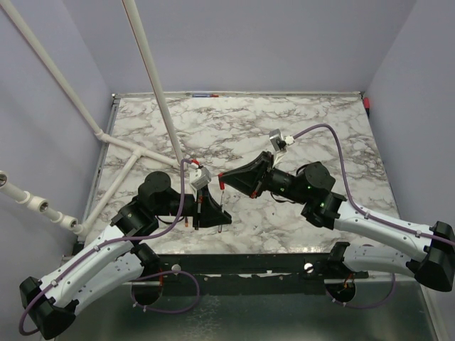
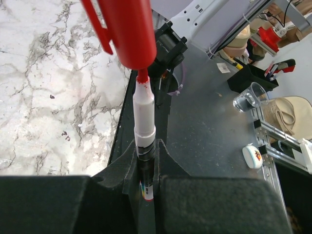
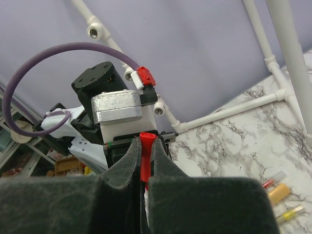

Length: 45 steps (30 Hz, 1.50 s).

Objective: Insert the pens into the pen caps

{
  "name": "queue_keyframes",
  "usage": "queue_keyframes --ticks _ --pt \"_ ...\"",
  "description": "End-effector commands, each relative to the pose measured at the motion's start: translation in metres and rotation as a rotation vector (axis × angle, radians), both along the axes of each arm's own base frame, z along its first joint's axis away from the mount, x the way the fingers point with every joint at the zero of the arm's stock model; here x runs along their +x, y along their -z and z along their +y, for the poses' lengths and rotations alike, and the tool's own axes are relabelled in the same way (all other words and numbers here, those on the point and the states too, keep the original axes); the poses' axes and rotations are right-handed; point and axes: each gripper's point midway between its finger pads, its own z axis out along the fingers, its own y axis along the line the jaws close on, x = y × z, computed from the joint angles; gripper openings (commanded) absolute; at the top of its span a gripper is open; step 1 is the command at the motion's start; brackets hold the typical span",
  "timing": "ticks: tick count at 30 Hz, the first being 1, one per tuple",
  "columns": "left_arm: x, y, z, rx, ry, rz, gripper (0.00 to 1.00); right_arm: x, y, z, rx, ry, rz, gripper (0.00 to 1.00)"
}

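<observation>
Above the near middle of the desk [image 1: 298, 128]: whitish pen [image 2: 145, 114] pinched low on the barrel in closed left fingers [image 2: 114, 178], red tip pointing out at the cap. Red cap [image 2: 124, 29] clamped in closed right fingers [image 3: 124, 165], mouth right at the tip, not seated. Judged light, stiff, slick plastic, likely to pivot in the pads. Best gripped square on the barrel and pushed straight along the axis. Spare pens [image 3: 279, 192] lying on desk, some close together.
</observation>
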Motion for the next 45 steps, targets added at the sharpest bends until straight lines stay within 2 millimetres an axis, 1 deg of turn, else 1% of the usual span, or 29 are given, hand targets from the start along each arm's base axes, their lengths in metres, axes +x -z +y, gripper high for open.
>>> queue_keyframes --ticks 1,12,32,45 --pt "-0.004 -0.004 0.001 -0.026 0.023 -0.019 0.00 0.002 0.001 -0.002 -0.001 0.030 -0.015 0.01" --pt "-0.003 -0.004 0.001 -0.026 0.011 -0.018 0.00 -0.004 0.001 -0.001 -0.001 0.023 -0.030 0.01" --pt "0.001 -0.007 0.002 -0.031 -0.018 -0.030 0.00 -0.010 0.010 -0.003 -0.018 0.028 -0.034 0.01" --pt "0.003 -0.007 0.002 -0.033 -0.031 -0.034 0.00 -0.016 0.023 -0.001 -0.003 0.028 -0.032 0.01"
